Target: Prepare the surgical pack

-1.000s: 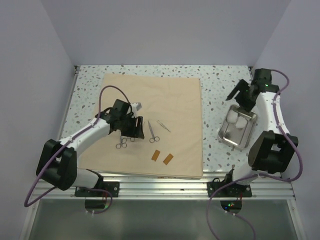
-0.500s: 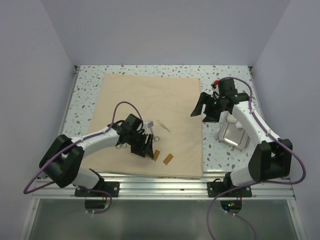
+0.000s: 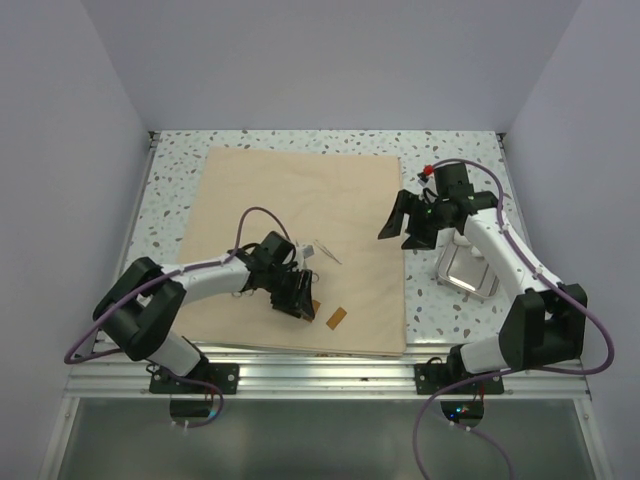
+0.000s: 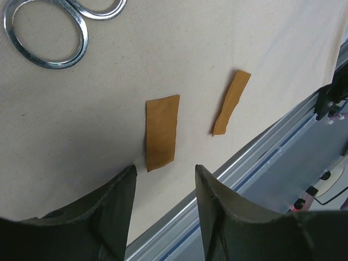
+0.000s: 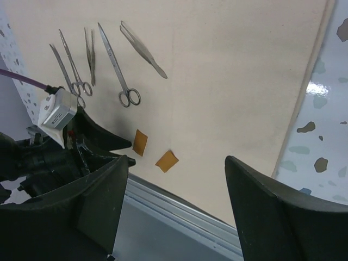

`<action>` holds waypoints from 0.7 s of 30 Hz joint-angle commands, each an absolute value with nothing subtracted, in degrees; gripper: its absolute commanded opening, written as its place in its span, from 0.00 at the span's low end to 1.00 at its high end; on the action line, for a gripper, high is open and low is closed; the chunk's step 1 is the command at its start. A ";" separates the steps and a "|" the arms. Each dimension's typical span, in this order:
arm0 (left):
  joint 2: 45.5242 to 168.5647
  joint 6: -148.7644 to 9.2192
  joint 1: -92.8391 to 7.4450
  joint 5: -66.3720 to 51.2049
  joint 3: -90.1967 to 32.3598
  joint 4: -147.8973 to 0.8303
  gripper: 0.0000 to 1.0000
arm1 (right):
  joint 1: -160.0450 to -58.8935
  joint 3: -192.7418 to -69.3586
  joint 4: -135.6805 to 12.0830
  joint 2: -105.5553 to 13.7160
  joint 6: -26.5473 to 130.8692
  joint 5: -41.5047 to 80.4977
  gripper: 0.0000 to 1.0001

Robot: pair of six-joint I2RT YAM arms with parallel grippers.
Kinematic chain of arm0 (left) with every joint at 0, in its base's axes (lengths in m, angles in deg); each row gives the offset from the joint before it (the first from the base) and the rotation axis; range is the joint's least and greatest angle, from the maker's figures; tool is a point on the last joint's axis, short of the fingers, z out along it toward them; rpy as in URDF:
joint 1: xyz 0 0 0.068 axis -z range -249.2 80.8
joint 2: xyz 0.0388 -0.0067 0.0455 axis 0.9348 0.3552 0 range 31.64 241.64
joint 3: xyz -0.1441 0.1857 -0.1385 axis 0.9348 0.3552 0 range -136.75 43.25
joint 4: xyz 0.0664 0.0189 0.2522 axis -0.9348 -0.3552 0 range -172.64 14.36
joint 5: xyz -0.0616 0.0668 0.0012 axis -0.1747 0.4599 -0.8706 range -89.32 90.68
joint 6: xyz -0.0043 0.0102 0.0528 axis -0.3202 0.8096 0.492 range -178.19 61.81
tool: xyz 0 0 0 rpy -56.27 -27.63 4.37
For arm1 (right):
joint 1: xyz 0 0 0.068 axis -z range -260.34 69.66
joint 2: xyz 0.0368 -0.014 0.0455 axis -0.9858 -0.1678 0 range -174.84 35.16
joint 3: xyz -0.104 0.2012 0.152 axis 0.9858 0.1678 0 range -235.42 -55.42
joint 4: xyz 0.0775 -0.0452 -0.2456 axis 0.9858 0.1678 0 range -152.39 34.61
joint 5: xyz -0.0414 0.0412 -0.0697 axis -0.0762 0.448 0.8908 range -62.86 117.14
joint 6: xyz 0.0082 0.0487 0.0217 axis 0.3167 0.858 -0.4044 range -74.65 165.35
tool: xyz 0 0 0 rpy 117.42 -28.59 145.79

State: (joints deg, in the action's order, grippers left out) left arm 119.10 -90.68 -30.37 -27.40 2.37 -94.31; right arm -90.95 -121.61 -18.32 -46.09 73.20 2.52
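Note:
The surgical pack, a large tan fabric sheet [image 3: 300, 200], lies flat on the speckled table; it also shows in the left wrist view [image 4: 109, 109] and the right wrist view [image 5: 234, 81]. My left gripper [image 3: 300, 303] is open and low over the sheet's near part, its tips [image 4: 166, 174] just short of an orange strip [image 4: 161, 132]. A second orange strip [image 4: 231, 102] lies to its right. My right gripper [image 3: 402, 228] is open and empty, raised above the sheet's right edge [image 5: 176, 163].
Scissors [image 5: 117, 60], forceps [image 5: 142, 49] and other thin steel instruments [image 5: 70, 65] lie on the sheet beside my left arm. A shiny steel tray [image 3: 468, 270] stands right of the sheet, under my right arm. The aluminium rail [image 3: 320, 372] runs along the near edge.
My right arm swung from above the steel tray leftward to the sheet's right edge. My left gripper moved right and nearer, from the scissors to the orange strip.

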 commanded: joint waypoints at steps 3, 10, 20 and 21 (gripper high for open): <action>121.72 -92.91 -29.38 -29.03 2.39 -91.28 0.51 | -91.42 -121.42 -20.38 -44.82 72.07 0.16 0.75; 124.10 -94.23 -29.29 -29.56 2.47 -90.67 0.45 | -91.51 -121.42 -20.56 -45.00 71.28 -0.02 0.75; 125.07 -94.32 -29.29 -29.38 0.10 -91.19 0.30 | -92.91 -119.23 -21.17 -45.70 71.36 -0.37 0.75; 125.15 -94.23 -29.29 -29.38 0.01 -91.28 0.29 | -93.26 -119.05 -21.26 -45.87 71.54 -0.29 0.75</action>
